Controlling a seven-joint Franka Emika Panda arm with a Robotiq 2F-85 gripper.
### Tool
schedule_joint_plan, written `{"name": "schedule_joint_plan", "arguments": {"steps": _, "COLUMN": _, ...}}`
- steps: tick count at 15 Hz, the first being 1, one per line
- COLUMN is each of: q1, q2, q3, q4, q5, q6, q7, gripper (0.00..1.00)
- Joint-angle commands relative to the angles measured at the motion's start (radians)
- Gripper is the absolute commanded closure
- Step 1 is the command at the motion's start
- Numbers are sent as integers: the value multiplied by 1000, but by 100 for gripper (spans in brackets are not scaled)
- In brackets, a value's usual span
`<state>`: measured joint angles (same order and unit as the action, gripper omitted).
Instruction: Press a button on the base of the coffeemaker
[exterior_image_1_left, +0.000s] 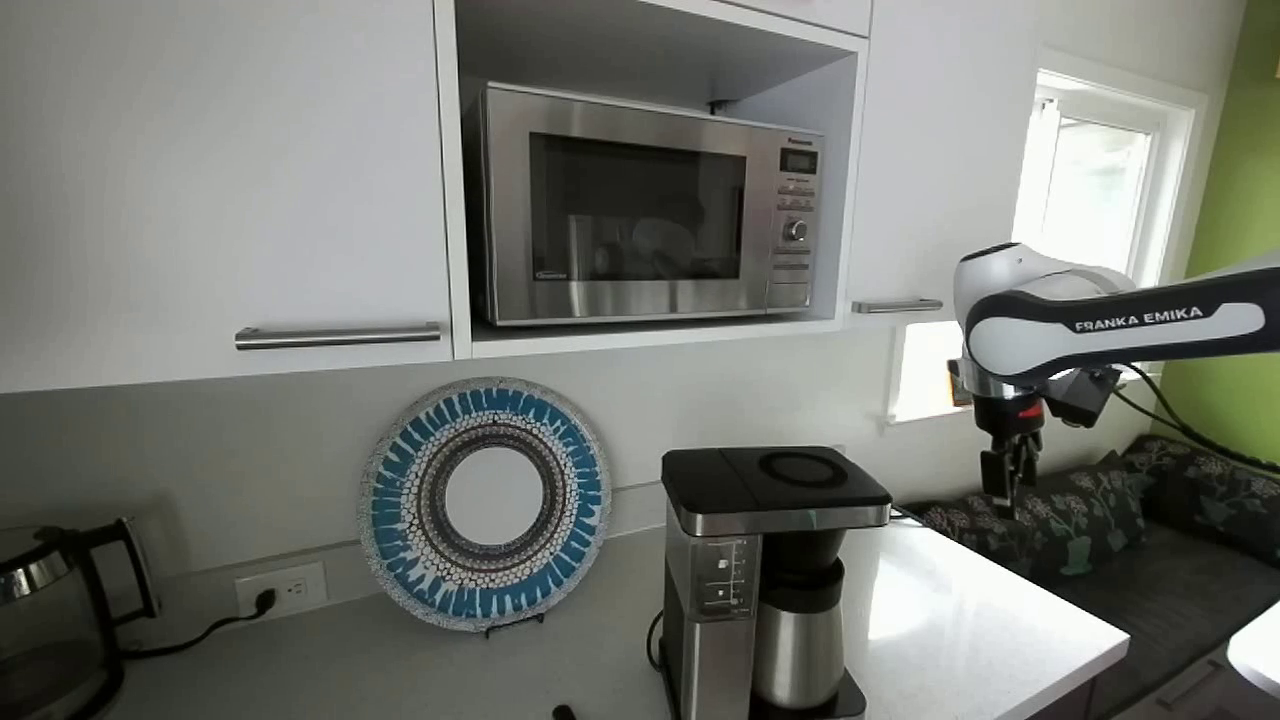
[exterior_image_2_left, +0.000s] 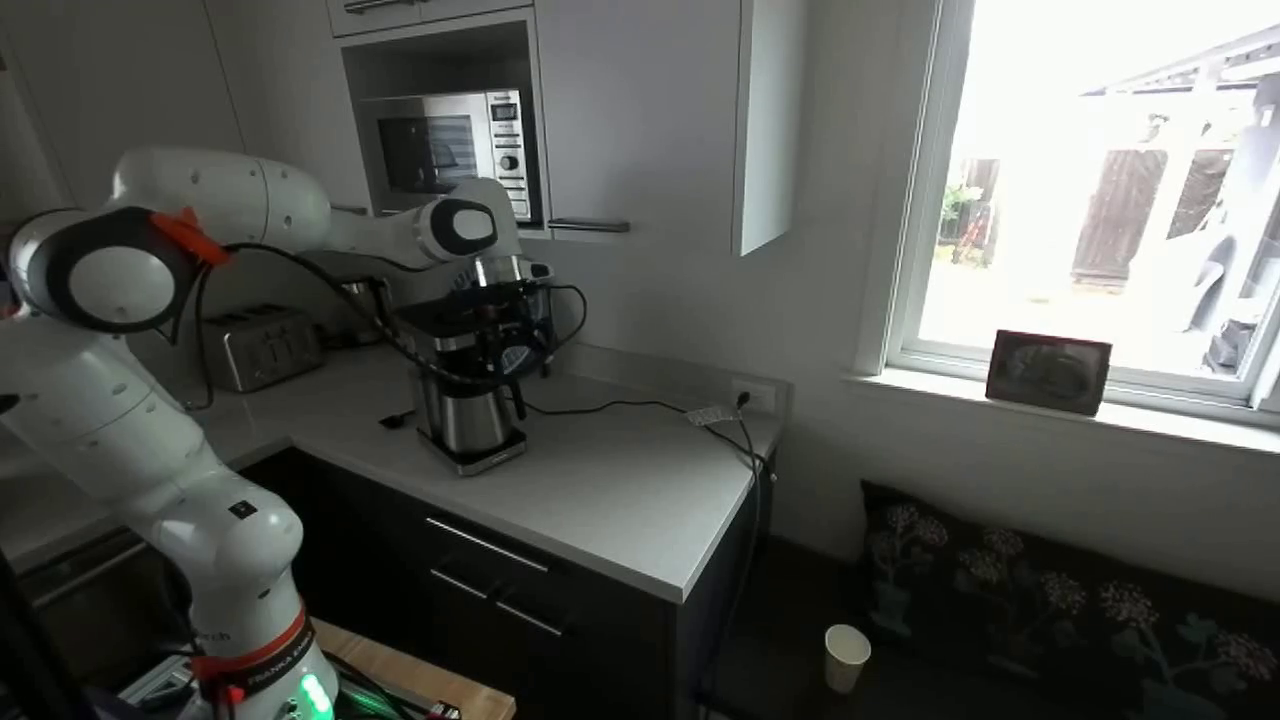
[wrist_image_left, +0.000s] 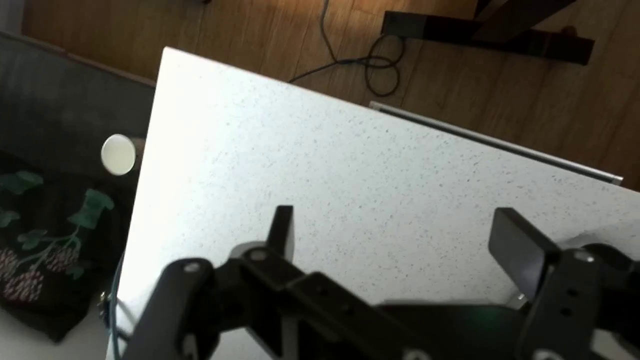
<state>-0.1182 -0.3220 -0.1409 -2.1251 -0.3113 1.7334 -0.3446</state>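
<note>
The black and silver coffeemaker (exterior_image_1_left: 712, 660) stands on the white countertop with its steel carafe (exterior_image_1_left: 800, 650) in place. In an exterior view its base (exterior_image_2_left: 490, 460) shows, but a button on it is too small to make out. My gripper (exterior_image_1_left: 1010, 490) hangs pointing down, apart from the coffeemaker and to its right in that view. In an exterior view the gripper (exterior_image_2_left: 500, 345) overlaps the coffeemaker's dark top. In the wrist view the gripper (wrist_image_left: 392, 212) is open with nothing between its fingers, above the countertop. The coffeemaker is not clearly seen there.
A steel microwave (exterior_image_1_left: 640, 210) sits in the cabinet above. A round blue plate (exterior_image_1_left: 390, 500) leans on the wall, and a glass kettle (exterior_image_1_left: 50, 640) stands at the left. A toaster (exterior_image_2_left: 265, 350) is behind. Cords (exterior_image_2_left: 740, 450) cross the countertop (exterior_image_2_left: 620, 500) near its end.
</note>
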Motion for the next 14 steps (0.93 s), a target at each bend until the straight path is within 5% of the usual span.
{"name": "schedule_joint_plan", "arguments": {"steps": 1, "q1": 0, "q2": 68, "q3": -21, "q4": 0, "q5": 92, "q6": -82, "q7": 70, "gripper": 0}}
{"name": "schedule_joint_plan", "arguments": {"steps": 12, "q1": -57, "q2": 275, "q3": -66, "q4": -111, "q5": 422, "q6": 52, "q7": 361, "gripper": 0}}
{"name": "schedule_joint_plan", "arguments": {"steps": 14, "q1": -56, "q2": 267, "q3": -59, "q4": -92, "q5": 366, "q6": 22, "q7": 314, "gripper": 0}}
